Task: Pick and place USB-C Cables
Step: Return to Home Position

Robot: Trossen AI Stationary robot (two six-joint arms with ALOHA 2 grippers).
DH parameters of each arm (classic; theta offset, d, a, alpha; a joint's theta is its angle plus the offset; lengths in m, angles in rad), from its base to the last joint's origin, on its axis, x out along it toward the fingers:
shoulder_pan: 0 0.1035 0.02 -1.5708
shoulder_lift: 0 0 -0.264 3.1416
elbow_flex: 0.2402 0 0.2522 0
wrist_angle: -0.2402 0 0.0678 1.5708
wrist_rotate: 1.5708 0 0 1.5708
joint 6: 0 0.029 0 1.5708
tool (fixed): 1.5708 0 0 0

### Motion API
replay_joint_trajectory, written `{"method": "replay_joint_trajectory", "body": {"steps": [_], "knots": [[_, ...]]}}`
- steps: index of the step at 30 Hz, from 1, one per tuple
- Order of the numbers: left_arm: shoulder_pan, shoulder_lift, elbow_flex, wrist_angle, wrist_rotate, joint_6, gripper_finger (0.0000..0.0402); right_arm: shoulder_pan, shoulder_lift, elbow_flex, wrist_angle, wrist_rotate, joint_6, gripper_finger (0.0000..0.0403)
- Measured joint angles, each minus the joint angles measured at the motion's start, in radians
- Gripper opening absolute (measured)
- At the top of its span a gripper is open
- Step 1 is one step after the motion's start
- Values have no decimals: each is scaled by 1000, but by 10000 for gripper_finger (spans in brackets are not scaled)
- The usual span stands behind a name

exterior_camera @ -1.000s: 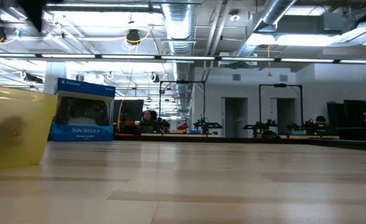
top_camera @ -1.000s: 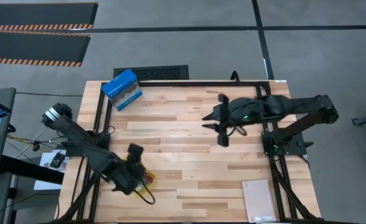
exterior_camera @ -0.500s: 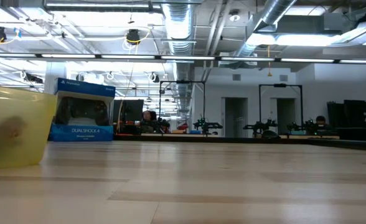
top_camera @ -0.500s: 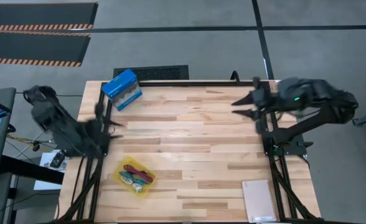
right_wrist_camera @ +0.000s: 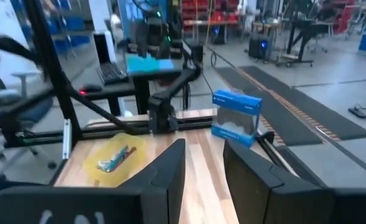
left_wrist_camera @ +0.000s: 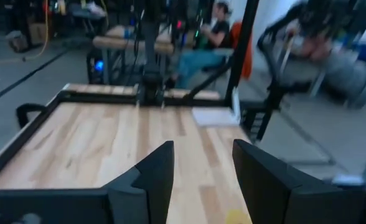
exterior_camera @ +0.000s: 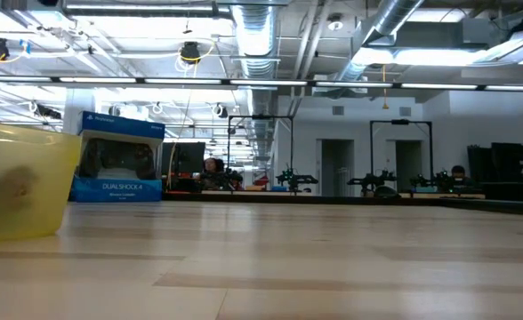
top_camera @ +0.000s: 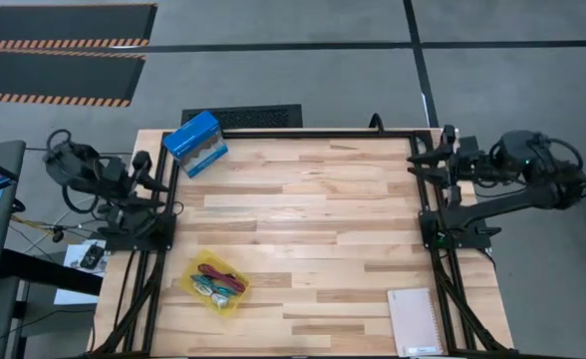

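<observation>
1. Wooden table: I log one, with a black frame round it.
2. Left gripper: at the table's left edge, fingers spread, nothing between them.
3. Right gripper: at the far right edge, fingers spread, nothing between them.
4. Blue box: far-left corner.
5. Notebook: near-right corner, lying flat.
6. Yellow tray: near left, well apart from both grippers.
7. USB-C cables: bunched inside the yellow tray. I make out dark red and teal; the other colours I cannot sort.
</observation>
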Motion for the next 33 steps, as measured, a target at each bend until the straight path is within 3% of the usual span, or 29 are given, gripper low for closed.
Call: {"method": "replay_joint_trajectory", "body": {"steps": [6,10,20,29,33], "knots": [[0,-242,-215,159,2,-57,153,0,-193,-242,110,0,76,134],[6,-230,-231,169,21,-87,153,0,-319,-351,171,0,121,134],[2,-239,-447,555,55,-35,153,0,-584,-655,323,-2,162,134],[2,-240,-719,918,68,-71,153,1,-592,-855,483,-4,207,134],[2,-238,-808,975,65,-50,153,0,-597,-950,633,-7,207,135]]}}
